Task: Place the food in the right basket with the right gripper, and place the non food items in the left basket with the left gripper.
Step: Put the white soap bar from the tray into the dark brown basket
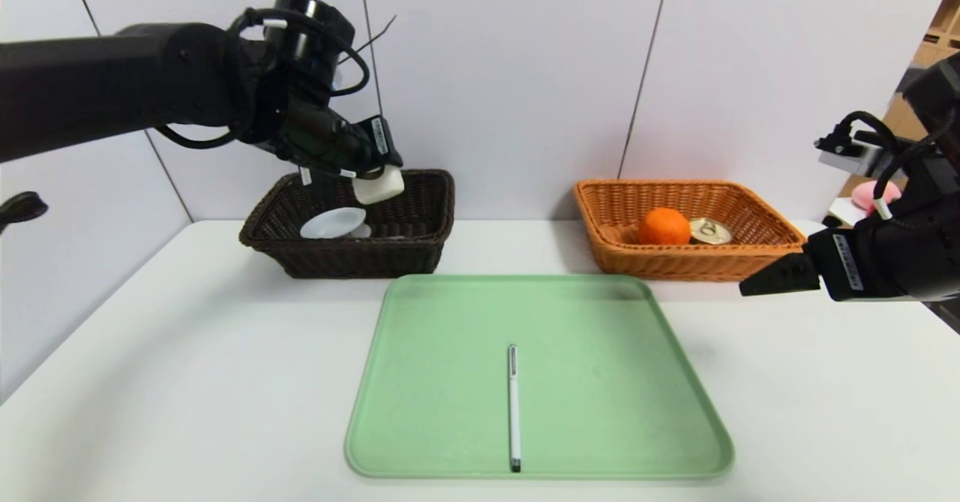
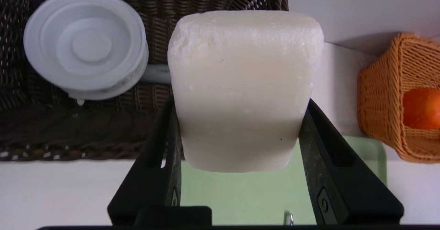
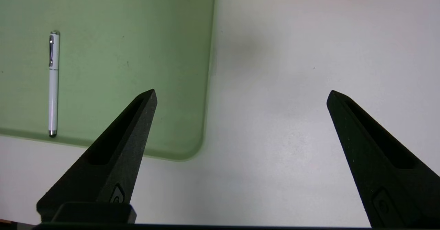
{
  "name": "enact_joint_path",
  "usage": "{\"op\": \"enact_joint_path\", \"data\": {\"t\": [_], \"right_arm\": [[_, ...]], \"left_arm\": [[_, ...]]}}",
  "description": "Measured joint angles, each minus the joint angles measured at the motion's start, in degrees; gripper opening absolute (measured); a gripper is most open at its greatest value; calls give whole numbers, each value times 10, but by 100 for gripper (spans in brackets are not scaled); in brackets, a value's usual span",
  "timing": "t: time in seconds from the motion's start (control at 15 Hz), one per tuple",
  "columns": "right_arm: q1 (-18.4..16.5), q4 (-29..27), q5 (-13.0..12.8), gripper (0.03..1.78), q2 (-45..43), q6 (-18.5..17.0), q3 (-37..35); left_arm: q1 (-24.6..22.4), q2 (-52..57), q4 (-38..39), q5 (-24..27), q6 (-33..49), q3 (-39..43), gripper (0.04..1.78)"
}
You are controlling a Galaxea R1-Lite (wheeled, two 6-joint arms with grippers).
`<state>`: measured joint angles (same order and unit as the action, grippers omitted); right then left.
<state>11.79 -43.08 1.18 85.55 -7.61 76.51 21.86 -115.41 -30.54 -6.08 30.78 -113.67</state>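
A white soap-like block (image 1: 379, 185) (image 2: 240, 85) hangs above the dark brown left basket (image 1: 420, 251) (image 2: 86, 130), with my left gripper (image 1: 371, 179) (image 2: 239, 116) shut on its sides. A white lidded container (image 1: 333, 223) (image 2: 86, 44) lies in that basket. The orange right basket (image 1: 675, 266) (image 2: 381, 99) holds an orange (image 1: 664, 226) (image 2: 421, 108) and a can (image 1: 710, 230). A white pen (image 1: 514, 404) (image 3: 53, 85) lies on the green tray (image 1: 600, 382) (image 3: 137, 34). My right gripper (image 1: 750, 288) (image 3: 240, 94) hovers open over the table, right of the tray.
A white wall stands close behind both baskets. White table (image 1: 187, 382) (image 3: 292, 120) surrounds the tray. A pink object (image 1: 874, 196) sits off the table's far right corner.
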Motion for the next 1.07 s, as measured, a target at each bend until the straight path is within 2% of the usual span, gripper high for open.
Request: {"op": "enact_joint_path", "data": {"t": [0.27,0.67,1.07], "right_arm": [[0,0,-1,171,-2,0,0],[0,0,1,171,-3,0,0],[0,-1,1,171,-4,0,-5]], "left_arm": [[-5,-61,83,-32,-43,0,97],[-7,-103,81,-33,-52,-1,97],[-9,-106,84,-33,-52,-1,136]]}}
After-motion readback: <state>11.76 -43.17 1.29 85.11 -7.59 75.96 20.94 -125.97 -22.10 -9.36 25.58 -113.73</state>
